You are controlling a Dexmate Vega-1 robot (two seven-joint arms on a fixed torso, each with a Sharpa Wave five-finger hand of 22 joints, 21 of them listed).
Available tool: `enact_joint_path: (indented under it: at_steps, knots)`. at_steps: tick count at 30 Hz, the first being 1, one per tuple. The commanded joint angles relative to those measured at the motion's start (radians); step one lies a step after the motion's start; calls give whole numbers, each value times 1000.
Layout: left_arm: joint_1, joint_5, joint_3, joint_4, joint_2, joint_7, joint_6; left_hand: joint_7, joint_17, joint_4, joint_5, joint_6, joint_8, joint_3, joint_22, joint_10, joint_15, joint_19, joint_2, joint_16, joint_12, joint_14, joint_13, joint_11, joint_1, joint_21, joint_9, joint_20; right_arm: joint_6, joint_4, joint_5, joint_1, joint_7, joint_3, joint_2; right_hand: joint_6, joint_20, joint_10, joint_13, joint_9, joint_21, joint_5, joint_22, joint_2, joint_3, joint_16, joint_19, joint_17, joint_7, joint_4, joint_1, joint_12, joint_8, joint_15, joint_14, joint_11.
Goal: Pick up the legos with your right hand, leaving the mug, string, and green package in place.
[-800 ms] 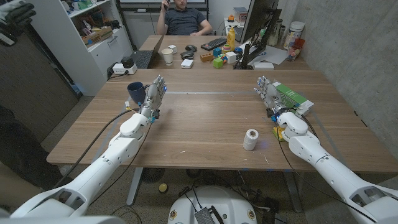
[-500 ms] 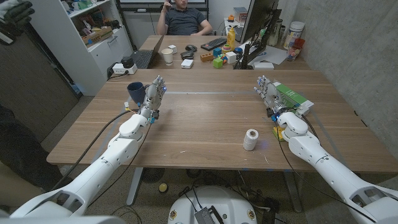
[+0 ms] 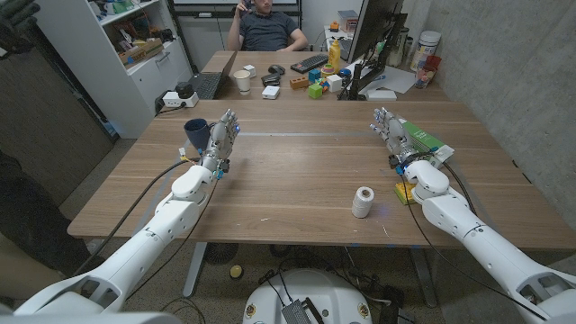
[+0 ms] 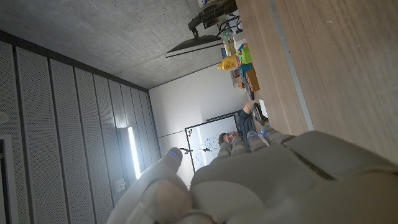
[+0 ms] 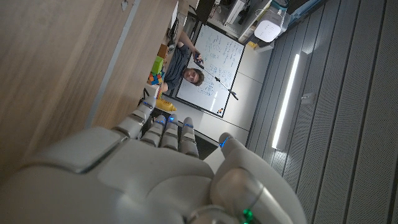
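Here the right robot hand [image 3: 397, 138] is raised above the bench [image 3: 297, 171] with its fingers spread apart and reaching away from the robot, holding nothing. The green package [image 3: 423, 138] lies just beside it on its outer side, partly hidden behind the fingers. The legos [image 3: 404, 192], a small yellow and green cluster, sit on the bench below the right wrist, on the robot's side of the package. The spool of string [image 3: 362, 202] stands upright a little inward of them, near the front edge. Across the bench, the left robot hand [image 3: 223, 139] is likewise wide and empty, fingers extended, with the dark blue mug [image 3: 196, 133] just beside it on its outer side. In the right wrist view the palm side of the right robot hand [image 5: 155, 180] shows with fingers straight, nothing between them. A person [image 3: 264, 25] sits at a far desk behind the bench.
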Motion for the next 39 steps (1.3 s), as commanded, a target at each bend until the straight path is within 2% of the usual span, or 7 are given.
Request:
enact_joint_path:
  at_steps: [1,18,24,29,39]
  knots:
    - [-10,6,5,10,-1,-8,-6,-1,1,1,6,-62,4,2,4,-158,2,-125,109,7,6,-249,4,2,-2,5,5,-18,-20,-90,-71,-42,-65,24,-71,12,-33,19,2,6,7,6,5,14,3,2,15,-1,-3,-9,17,4,4,-8,16,-5]
    - [-9,10,6,8,1,-6,-6,-6,1,2,7,-57,6,-3,4,-158,2,-126,109,7,7,-250,4,0,-3,5,5,-17,-27,-225,-144,-119,-132,85,-157,42,-37,43,3,6,10,11,5,13,10,1,47,-2,-8,-19,31,5,6,-17,44,-12]
    - [-9,13,6,5,3,-7,-8,-8,1,2,7,-55,6,-4,4,-159,2,-127,109,7,6,-251,4,-2,-3,5,5,-17,-29,-283,-193,-158,-166,113,-193,59,-28,58,3,7,15,13,5,26,27,0,80,-4,-5,-31,53,4,6,-12,63,-8]
    - [-8,12,6,6,3,-8,-8,-8,1,2,7,-55,6,-5,4,-160,2,-128,109,7,6,-251,4,-2,-3,5,5,-18,-34,-334,-225,-197,-183,141,-226,69,-22,63,4,7,11,12,5,41,47,-5,86,-6,-4,-47,80,2,5,-9,70,-5]
    - [-10,11,6,9,4,-15,-10,-7,1,2,8,-54,6,-7,4,-159,2,-128,109,7,7,-252,4,-2,-4,5,5,-17,-31,-407,-257,-285,-208,210,-262,80,-20,69,4,8,7,4,5,41,66,-10,94,-9,-3,-74,114,-2,3,-8,76,-7]
